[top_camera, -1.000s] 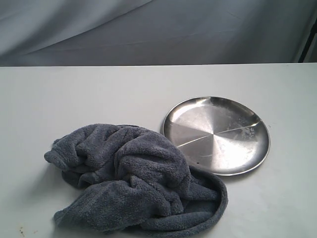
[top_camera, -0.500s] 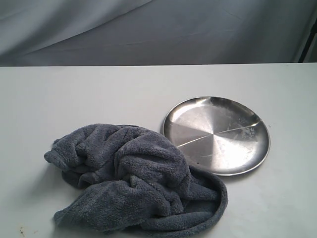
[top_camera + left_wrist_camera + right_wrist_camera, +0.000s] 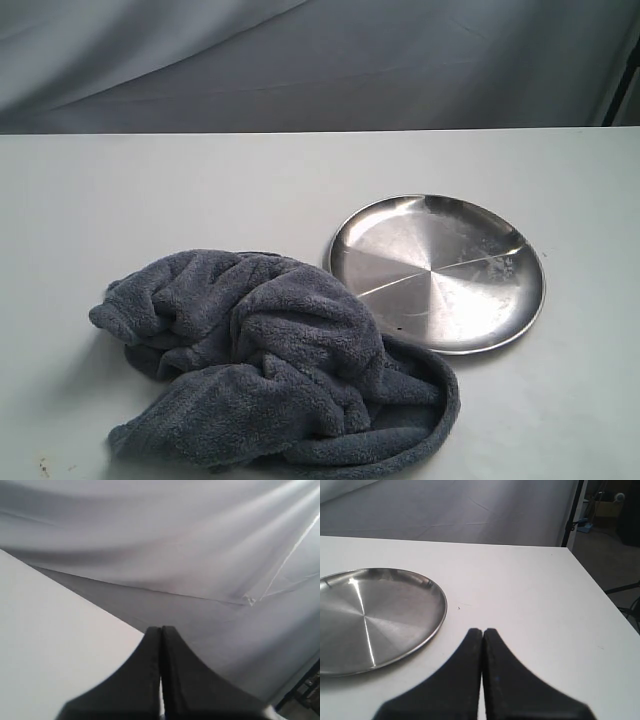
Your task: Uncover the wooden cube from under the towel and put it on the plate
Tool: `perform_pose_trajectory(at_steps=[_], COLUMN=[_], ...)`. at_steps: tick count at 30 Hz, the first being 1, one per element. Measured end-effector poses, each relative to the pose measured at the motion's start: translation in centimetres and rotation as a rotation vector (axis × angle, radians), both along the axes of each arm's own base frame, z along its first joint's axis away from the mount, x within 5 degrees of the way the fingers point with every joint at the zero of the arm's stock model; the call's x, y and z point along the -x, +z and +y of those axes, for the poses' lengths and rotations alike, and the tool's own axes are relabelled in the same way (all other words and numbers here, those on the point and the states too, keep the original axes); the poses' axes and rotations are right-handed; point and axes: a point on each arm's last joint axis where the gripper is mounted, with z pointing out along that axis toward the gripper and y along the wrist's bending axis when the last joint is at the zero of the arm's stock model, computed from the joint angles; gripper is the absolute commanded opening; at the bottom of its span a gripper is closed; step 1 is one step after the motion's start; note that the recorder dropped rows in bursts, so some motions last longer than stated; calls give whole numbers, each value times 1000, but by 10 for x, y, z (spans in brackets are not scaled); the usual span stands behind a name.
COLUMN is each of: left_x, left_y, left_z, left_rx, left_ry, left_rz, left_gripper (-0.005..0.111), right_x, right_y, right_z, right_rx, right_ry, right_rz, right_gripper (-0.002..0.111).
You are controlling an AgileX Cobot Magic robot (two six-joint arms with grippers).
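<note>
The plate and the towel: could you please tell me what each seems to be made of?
The plate looks like polished metal, probably stainless steel: shiny, with radial reflections. The towel looks like thick fluffy cloth, perhaps terry: matte grey-blue with fuzzy nap and soft folds.

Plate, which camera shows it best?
The exterior view: the plate shows whole and bare. The right wrist view cuts it off at the picture's edge; the left wrist view misses it entirely.

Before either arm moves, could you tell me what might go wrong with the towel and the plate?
The towel seems to touch the rim of the plate, so pulling it might drag the plate along. No cube is visible, so lifting the towel could fling it unseen.
</note>
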Motion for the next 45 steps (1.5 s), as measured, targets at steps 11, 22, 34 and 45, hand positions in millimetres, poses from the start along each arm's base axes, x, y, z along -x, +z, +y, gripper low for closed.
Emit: perform_pose_trajectory(at_steps=[11,22,34,45], left_x=[3,-56,-100,-140], left_y=[98,112,107,103], left_z=[-11,-17,-79,-201], left_rx=[-231,-636,-959,-1058], left_ry=[-124,-402,-911,-1021], left_rz=[39,528,795,912], left_gripper=[0,0,0,18], right_x=[0,0,0,0], right_y=[0,0,0,0], right_z=[0,0,0,0], right_rx=[0,0,0,0], right_ry=[0,0,0,0], right_rz=[0,0,0,0], right_gripper=[0,0,0,0])
